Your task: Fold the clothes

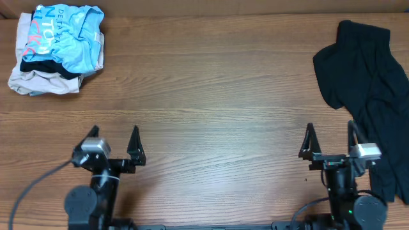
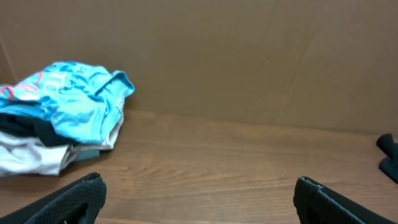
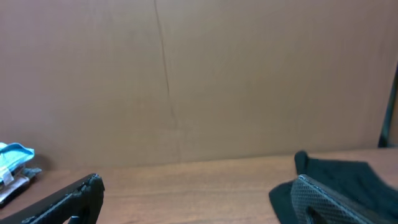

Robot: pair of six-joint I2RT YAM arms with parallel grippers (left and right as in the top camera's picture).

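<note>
Two open claws, no fold begun

No part of the folding looks done. The plain black short-sleeved T-shirt of soft fabric [image 1: 370, 89] lies rumpled and uneven at the far right of the wooden tabletop [image 1: 211, 96], running from the back edge down past the right arm and partly out of the overhead view. By my reading everything is left to do: drag it toward the bare middle, spread it flat, then fold it.

The left claw [image 1: 115, 131] is raised well above the tabletop at the near left with its fingers spread wide and nothing between them. The right claw [image 1: 330, 128] is equally wide and empty at the near right. Its outer finger appears just beside the shirt's edge from overhead; it is too high to touch the cloth.

At the back left corner sits a separate heap — a light blue shirt with pink and white lettering [image 1: 70, 29] on top, a dark garment [image 1: 45, 64] under it, and a beige garment [image 1: 38, 83] at the bottom. It is well apart from the black shirt.

No box, basket or tray is in view — the clothes rest directly on the tabletop.
</note>
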